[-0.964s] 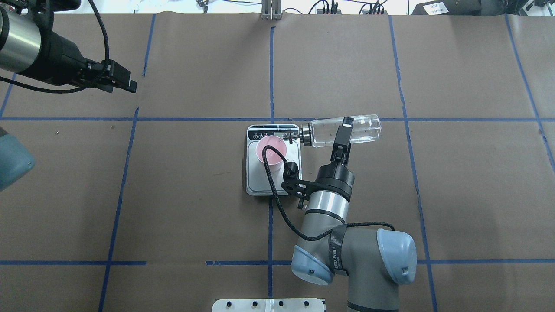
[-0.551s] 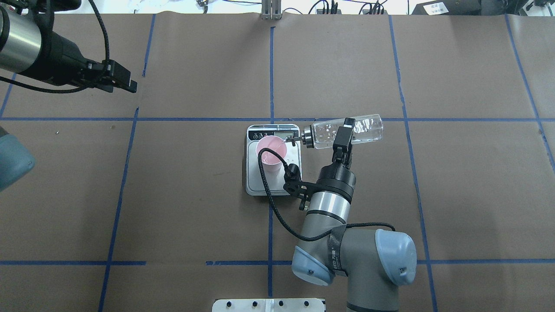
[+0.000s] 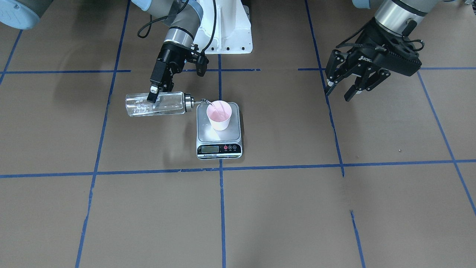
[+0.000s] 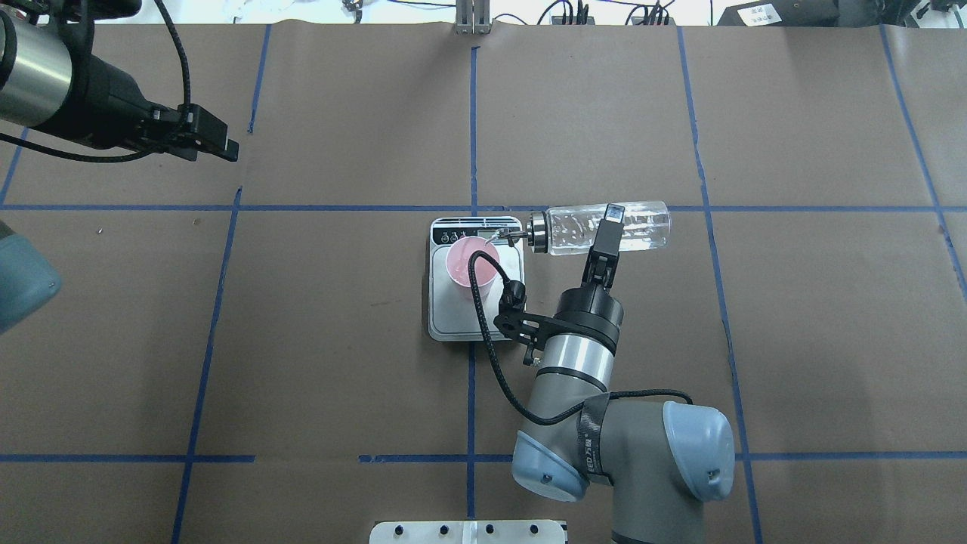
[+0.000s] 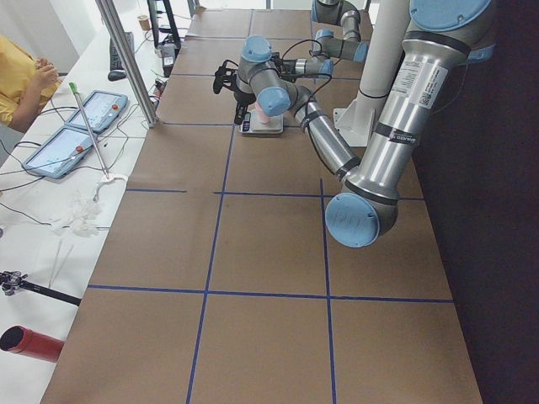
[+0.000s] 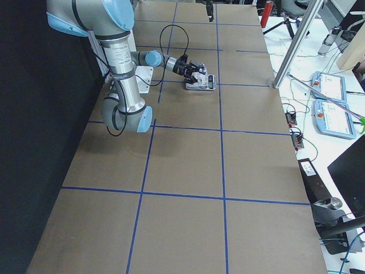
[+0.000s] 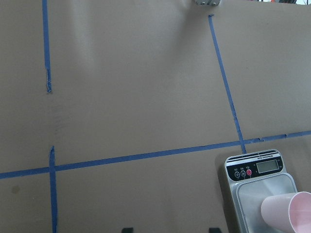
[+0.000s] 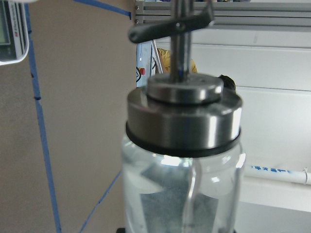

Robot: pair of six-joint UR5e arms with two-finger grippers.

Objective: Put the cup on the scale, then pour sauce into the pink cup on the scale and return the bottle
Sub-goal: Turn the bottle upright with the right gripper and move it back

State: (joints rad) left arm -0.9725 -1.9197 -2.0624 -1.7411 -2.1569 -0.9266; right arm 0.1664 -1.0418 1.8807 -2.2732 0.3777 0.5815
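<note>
The pale pink cup (image 3: pixel 219 115) stands upright on the steel platform of the silver scale (image 3: pixel 219 149). My right gripper (image 3: pixel 153 102) is shut on the clear glass bottle (image 3: pixel 163 104) and holds it lying almost level above the table beside the scale. Its metal cap and spout point at the cup's rim. A thin line of clear sauce seems to run into the cup. From overhead, the bottle (image 4: pixel 574 230) lies beside the cup (image 4: pixel 471 261) and scale (image 4: pixel 453 317), held by the right gripper (image 4: pixel 610 230). My left gripper (image 3: pixel 337 93) is open and empty, far off.
The table is covered with brown paper marked by blue tape lines. The white robot base plate (image 3: pixel 227 33) sits behind the scale. The left wrist view shows the scale (image 7: pixel 257 170) and the cup (image 7: pixel 289 213) at lower right. Tablets (image 5: pixel 84 109) lie on a side bench.
My right arm and the bottle have barely moved, and the spout is still at the cup's rim. The left arm has not moved.
</note>
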